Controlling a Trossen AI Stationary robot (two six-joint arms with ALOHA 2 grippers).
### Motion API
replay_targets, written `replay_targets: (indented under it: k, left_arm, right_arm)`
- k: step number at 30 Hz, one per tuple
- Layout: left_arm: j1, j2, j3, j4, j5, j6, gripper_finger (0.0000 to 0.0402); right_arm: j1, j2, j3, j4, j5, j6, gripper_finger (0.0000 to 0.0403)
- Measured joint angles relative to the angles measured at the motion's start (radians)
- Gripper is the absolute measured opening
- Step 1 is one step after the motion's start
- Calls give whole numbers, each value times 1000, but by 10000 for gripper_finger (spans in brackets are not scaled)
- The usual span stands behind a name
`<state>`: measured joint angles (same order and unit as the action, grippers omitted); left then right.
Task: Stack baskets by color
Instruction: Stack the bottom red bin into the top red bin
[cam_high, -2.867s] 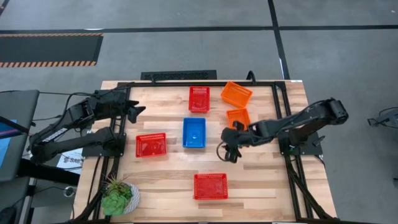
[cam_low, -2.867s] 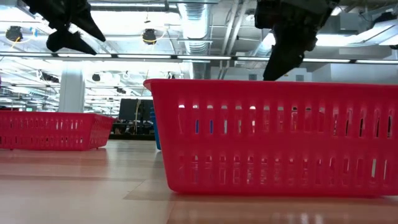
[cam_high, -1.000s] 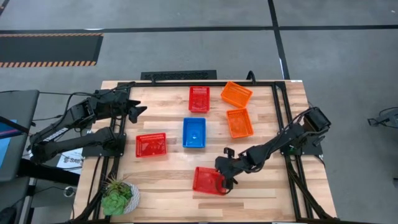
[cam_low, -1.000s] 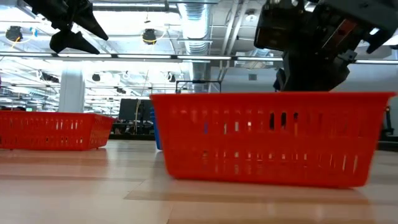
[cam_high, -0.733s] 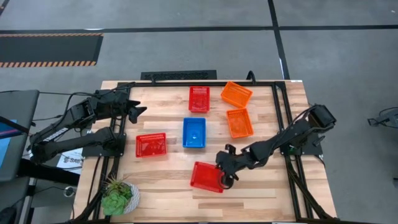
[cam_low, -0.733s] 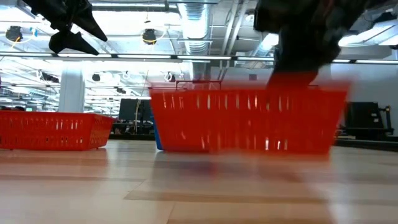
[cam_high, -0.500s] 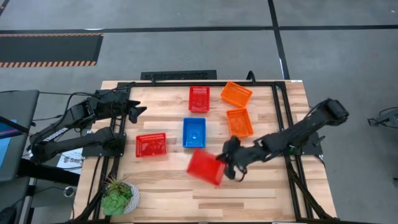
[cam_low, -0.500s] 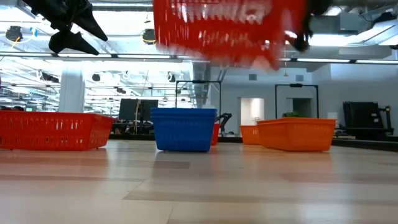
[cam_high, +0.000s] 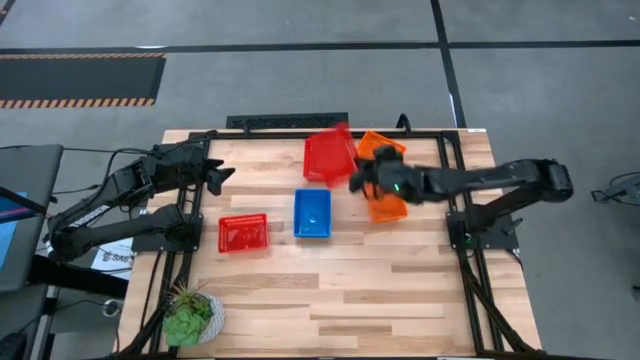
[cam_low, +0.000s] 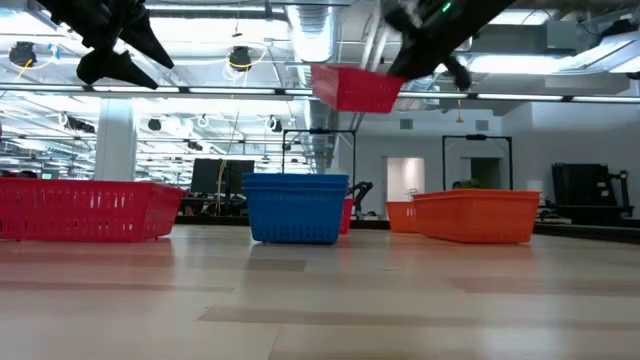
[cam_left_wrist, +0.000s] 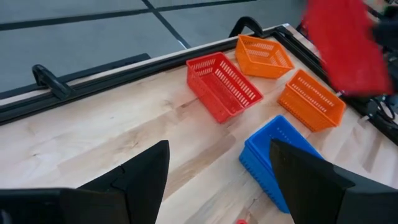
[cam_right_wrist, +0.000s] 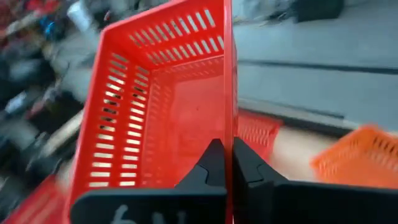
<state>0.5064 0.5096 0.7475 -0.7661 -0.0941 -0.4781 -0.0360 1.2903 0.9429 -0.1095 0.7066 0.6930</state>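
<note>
From above, the right claw (cam_high: 358, 180) pinches one rim of a red basket (cam_high: 329, 155), carried tilted in the air over the desk (cam_high: 300, 285) toward twelve o'clock, above another red basket that it mostly hides. A third red basket (cam_high: 243, 232) sits at nine o'clock, the blue basket (cam_high: 312, 212) at centre. All look empty.

At desk level, the held basket (cam_low: 355, 88) hangs high above the blue one (cam_low: 295, 208).

The left wrist view shows the resting red basket (cam_left_wrist: 223, 85), long axis slanted, to the left of the carried one; the left claw (cam_left_wrist: 217, 177) is spread, waiting well apart.

The right wrist view shows fingers (cam_right_wrist: 214, 163) pressed on the rim.

Industrial lab: exposed ceiling ducts (cam_low: 310, 30)
</note>
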Motion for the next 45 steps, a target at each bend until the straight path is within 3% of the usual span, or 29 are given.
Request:
replay_targets:
  k: [5, 12, 24, 45]
  left_arm:
    - [0, 0, 0, 7, -18, -2, 263]
    - [0, 0, 0, 8, -24, -2, 263]
    - [0, 0, 0, 9, -24, -3, 263]
    - [0, 0, 0, 9, -26, -5, 263]
  right_arm:
    - [-181, 109, 0, 198, -134, -16, 4]
    - [-263, 301, 0, 422, -269, 75, 4]
    - [-283, 480, 0, 465, -262, 250, 7]
    - [-281, 485, 0, 366, -233, 269, 13]
